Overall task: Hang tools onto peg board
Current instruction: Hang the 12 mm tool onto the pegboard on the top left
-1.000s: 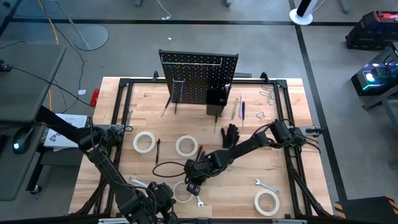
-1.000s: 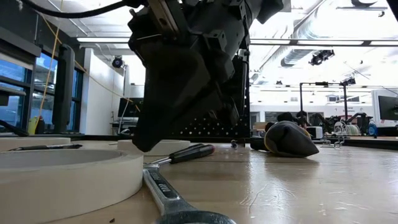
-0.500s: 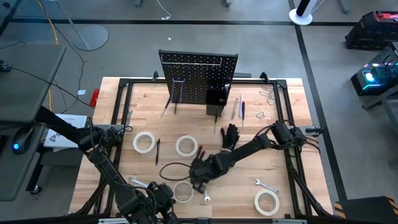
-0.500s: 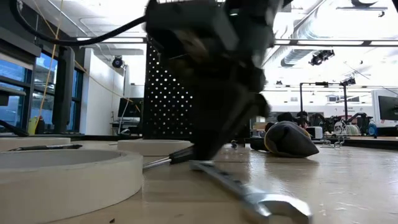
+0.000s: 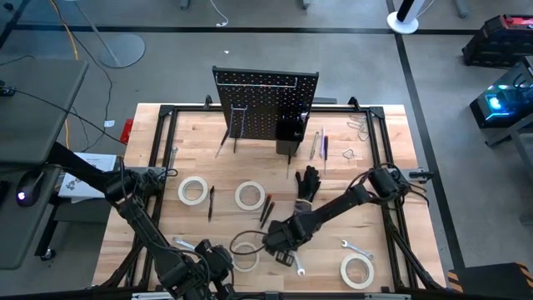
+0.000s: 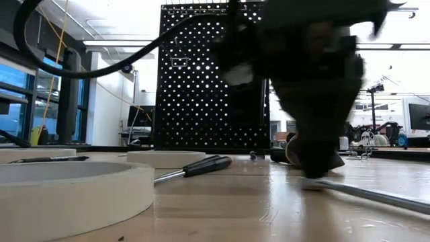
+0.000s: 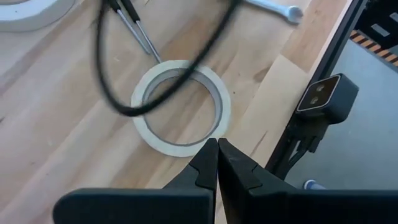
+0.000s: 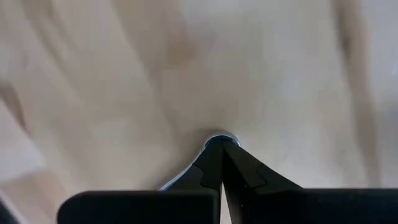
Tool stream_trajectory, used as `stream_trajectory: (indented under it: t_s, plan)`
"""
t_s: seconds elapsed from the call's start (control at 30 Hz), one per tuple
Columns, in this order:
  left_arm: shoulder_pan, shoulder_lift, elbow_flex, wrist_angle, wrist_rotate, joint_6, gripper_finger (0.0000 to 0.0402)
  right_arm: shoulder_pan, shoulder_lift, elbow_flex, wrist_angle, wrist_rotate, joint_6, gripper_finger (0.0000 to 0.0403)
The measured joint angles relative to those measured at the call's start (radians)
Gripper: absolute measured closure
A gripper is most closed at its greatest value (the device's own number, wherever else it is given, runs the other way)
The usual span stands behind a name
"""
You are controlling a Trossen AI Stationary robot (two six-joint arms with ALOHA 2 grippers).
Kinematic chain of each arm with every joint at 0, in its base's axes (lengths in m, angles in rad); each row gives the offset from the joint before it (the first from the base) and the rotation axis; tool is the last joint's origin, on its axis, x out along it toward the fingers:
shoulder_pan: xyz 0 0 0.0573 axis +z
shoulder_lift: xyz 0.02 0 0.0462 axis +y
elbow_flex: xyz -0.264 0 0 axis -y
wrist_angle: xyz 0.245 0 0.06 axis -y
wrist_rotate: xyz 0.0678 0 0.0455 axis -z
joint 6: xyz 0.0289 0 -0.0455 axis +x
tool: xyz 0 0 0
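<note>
right hand (image 5: 287,250) shut, dragging wrench (image 5: 293,262) right | wrench lying toward table's front edge, well short of peg board (image 5: 266,104) | left hand (image 7: 217,163) pinched empty, waiting beside front tape roll (image 7: 180,102)

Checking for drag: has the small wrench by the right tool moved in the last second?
Yes. The wrench slid right with the right tool, away from the front tape roll.

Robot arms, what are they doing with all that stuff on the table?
The right gripper is down at the table's front, shut on a small silver wrench. The left gripper waits, shut, above a white tape roll. The peg board stands at the back, and most tools lie loose on the table.
</note>
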Motion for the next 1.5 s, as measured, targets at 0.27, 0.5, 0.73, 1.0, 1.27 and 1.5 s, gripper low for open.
stream_trajectory:
  t_s: [0.27,0.5,0.73,1.0,1.27,1.5]
  plan:
    - [0.000,0.000,0.000,0.001,-0.004,0.030,0.0402,0.026,-0.068,-0.010,-0.067,0.011,0.076,0.0403]
    - [0.000,0.000,0.000,0.002,-0.005,0.039,0.0401,0.071,-0.126,-0.007,-0.070,0.086,0.226,0.0403]
    - [0.000,0.000,0.000,0.003,0.010,0.088,0.0401,0.109,-0.125,-0.007,-0.070,0.173,0.403,0.0372]
    - [0.000,0.001,0.000,0.008,0.065,0.133,0.0402,0.070,-0.126,-0.006,-0.063,0.202,0.493,0.0206]
    - [0.000,0.001,0.000,0.008,0.069,0.134,0.0401,0.056,-0.124,-0.004,-0.055,0.121,0.401,0.0109]
    - [0.000,0.001,0.000,0.008,0.086,0.134,0.0402,0.046,-0.066,-0.004,-0.027,0.100,0.397,0.0107]
